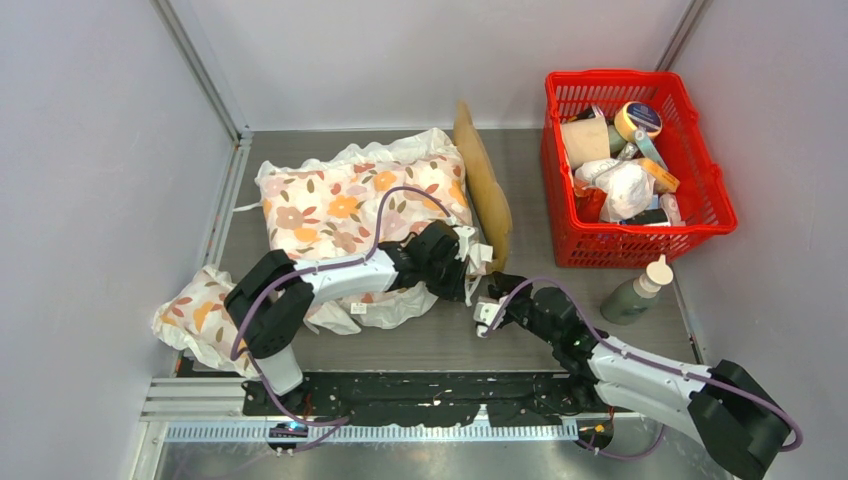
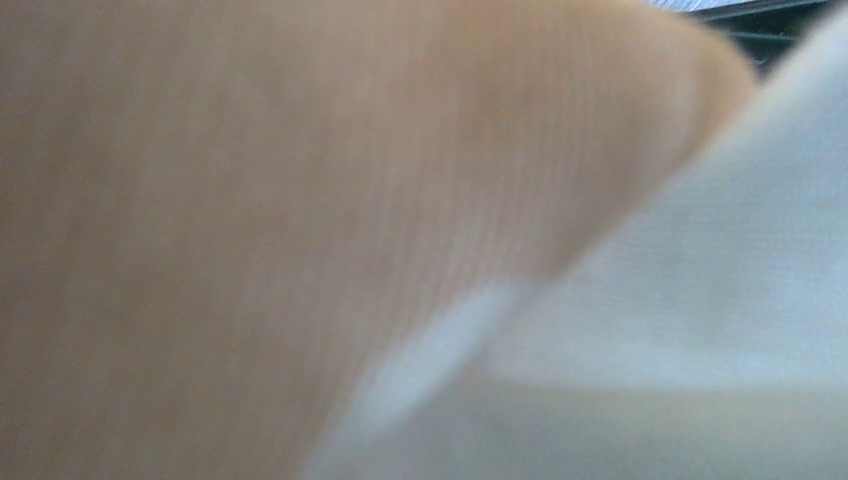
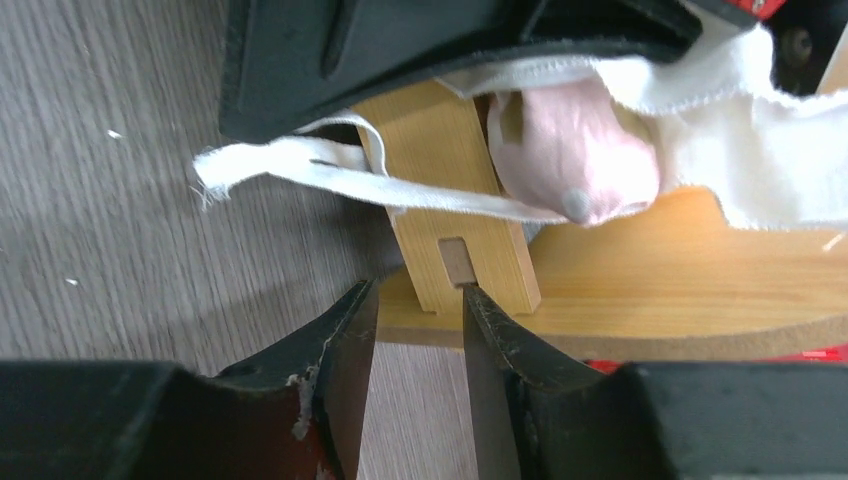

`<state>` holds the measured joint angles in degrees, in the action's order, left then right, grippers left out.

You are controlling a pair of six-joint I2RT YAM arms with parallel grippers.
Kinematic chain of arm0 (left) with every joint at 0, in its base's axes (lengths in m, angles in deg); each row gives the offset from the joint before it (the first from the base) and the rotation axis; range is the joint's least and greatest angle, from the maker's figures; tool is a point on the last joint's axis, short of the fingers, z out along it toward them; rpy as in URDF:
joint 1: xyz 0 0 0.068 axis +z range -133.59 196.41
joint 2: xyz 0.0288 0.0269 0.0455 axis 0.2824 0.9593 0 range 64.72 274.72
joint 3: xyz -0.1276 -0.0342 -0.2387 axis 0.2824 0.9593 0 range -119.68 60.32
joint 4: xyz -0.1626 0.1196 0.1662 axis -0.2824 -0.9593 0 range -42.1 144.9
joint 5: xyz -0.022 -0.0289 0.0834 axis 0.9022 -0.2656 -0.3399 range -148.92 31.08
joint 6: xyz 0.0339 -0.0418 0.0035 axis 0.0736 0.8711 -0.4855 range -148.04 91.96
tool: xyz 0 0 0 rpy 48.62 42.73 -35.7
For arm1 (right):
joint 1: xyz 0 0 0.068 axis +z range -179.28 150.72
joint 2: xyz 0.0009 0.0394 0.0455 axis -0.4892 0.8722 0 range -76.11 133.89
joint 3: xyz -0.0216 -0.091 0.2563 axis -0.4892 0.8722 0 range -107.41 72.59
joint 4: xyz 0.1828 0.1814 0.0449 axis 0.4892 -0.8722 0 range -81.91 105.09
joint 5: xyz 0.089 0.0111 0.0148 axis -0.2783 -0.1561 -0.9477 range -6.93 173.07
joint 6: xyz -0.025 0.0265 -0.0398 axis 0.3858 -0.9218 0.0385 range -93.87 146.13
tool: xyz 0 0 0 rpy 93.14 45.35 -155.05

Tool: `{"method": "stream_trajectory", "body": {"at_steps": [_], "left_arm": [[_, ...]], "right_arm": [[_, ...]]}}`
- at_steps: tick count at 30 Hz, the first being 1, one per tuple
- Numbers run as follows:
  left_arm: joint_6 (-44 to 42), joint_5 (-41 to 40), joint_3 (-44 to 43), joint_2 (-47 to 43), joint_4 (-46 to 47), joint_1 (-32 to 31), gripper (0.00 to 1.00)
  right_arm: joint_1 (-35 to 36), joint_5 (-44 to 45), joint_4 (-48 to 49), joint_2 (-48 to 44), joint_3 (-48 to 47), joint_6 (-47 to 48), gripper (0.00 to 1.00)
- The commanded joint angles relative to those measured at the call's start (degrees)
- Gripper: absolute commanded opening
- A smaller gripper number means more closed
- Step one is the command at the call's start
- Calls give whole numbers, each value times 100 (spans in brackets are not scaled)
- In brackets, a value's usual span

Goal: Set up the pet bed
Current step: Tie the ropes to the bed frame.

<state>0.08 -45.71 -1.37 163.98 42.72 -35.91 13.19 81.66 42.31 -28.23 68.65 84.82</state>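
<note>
The pet bed (image 1: 486, 187) lies flat, its light-wood headboard upright against the floral cushion (image 1: 350, 200). My left gripper (image 1: 470, 265) is shut at the bed's near corner, amid white cloth (image 1: 400, 305); whether it pinches that cloth I cannot tell. In the left wrist view, blurred wood (image 2: 250, 200) and white cloth (image 2: 720, 250) hide the fingers. My right gripper (image 3: 418, 300) is open, its tips at the near corner of the wooden board (image 3: 650, 270), just short of a slotted post (image 3: 450, 190). From above, the right gripper (image 1: 490, 300) lies just right of the left one.
A red basket (image 1: 640, 240) full of small items stands at the back right. A grey-green squeeze bottle (image 1: 635, 295) stands in front of it. A second floral cushion (image 1: 195, 315) hangs over the table's left near edge. Grey walls close in on both sides.
</note>
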Motion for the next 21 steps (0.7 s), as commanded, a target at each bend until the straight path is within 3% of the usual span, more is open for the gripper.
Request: {"method": "stream_trajectory", "body": {"at_steps": [1, 21], "left_arm": [[14, -72, -99, 177, 267, 155, 0], [29, 62, -259, 230, 192, 180, 0]], "right_arm": [[-46, -599, 906, 244, 49, 179, 44], [-188, -1043, 1558, 1285, -194, 535, 40]]}}
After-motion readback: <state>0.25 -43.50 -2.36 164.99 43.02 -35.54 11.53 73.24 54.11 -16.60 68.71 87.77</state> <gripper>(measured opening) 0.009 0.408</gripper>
